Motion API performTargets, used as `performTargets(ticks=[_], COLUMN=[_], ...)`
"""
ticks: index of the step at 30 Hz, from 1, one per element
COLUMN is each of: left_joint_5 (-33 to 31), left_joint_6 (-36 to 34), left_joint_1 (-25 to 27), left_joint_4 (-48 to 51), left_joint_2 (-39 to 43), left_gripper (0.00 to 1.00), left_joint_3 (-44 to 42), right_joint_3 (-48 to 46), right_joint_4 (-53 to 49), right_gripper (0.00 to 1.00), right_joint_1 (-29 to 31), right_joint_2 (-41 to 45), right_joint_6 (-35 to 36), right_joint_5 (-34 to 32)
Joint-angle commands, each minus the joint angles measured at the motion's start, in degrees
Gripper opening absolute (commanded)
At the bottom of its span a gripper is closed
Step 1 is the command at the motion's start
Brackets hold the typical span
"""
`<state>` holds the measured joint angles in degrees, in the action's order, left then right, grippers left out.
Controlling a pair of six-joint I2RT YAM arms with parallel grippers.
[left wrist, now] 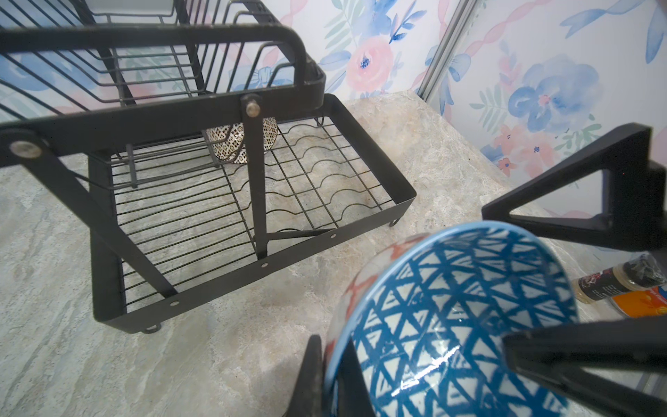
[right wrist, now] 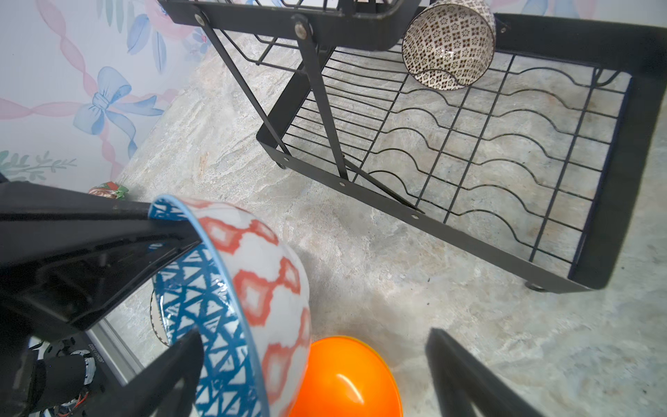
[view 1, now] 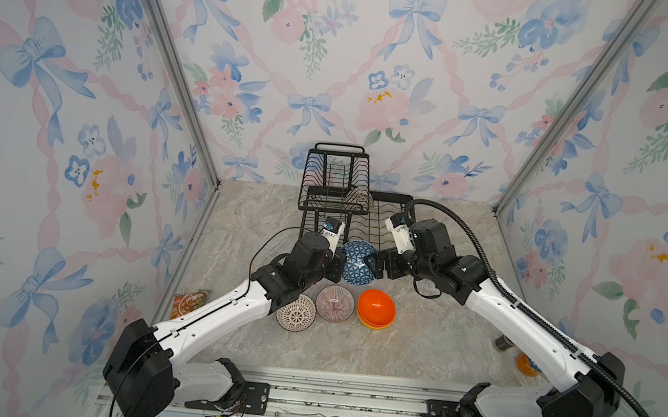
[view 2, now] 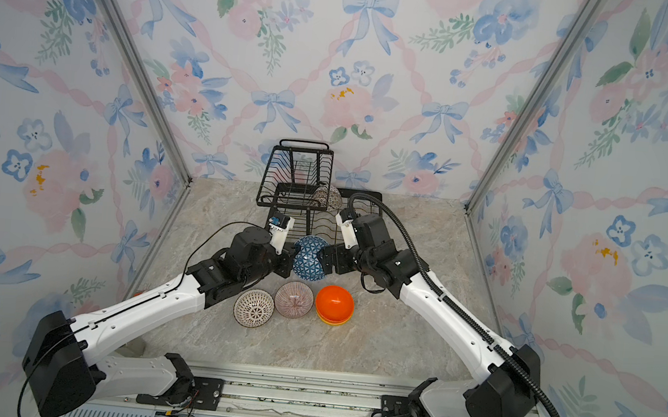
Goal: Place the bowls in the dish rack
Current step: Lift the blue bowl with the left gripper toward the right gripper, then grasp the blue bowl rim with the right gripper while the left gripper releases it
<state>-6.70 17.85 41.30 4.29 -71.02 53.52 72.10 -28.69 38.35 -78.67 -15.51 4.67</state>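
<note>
Bowls nearest the base are sitting loose on the tabletop (view 1: 415, 347): white lattice bowl (view 1: 296, 312), pink striped bowl (view 1: 335, 303) just beside it, orange bowl (view 1: 376, 305) nesting on the yellow bowl (view 1: 373, 327). Those four are not yet racked.

Just behind them, left hand (view 1: 340, 266) is pinching the rim of the blue bowl (view 1: 357, 262), holding it tipped on edge, seemingly clear of the surface. Right hand (view 1: 376, 263) is spread wide, straddling the opposite wall, not clamping. Looks like a handover is setting up.

Farther back, dish rack (view 1: 394, 197) is carrying one item only: brown mosaic bowl (view 1: 360, 197), leaning at the rear of the lower tray. Reckoning one of six done, blue one in transit, most slots free.
</note>
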Motion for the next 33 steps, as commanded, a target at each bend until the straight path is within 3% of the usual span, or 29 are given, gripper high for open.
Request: performTargets(ticks=[1,21,29,33], left_joint_5=[-0.62,-0.56,1.31,2.38], left_joint_6=[0.79,-0.01,-0.57,-0.71], left_joint_1=[0.64,1.42,1.43,1.42], left_joint_4=[-4.47,-4.39,-4.3,-3.57], left_joint_2=[-0.15,-0.61,-1.11,-0.97], left_gripper=[0.0,0.0,0.0,0.0], left_joint_3=[1.67,2.53,2.38,2.07], right_joint_3=[2.86,2.94,2.6,2.87], right_joint_4=[0.25,-0.79,-1.4,-2.33], right_gripper=[0.87,0.22,0.01,0.0], right_joint_1=[1.28,1.53,1.57,1.55], right_joint_2=[-2.09,-3.77,-2.51,-1.92], right_joint_6=[-1.5,-3.63,-3.33,-2.27], right_joint_5=[-3.12,-2.9,-3.94,-5.5])
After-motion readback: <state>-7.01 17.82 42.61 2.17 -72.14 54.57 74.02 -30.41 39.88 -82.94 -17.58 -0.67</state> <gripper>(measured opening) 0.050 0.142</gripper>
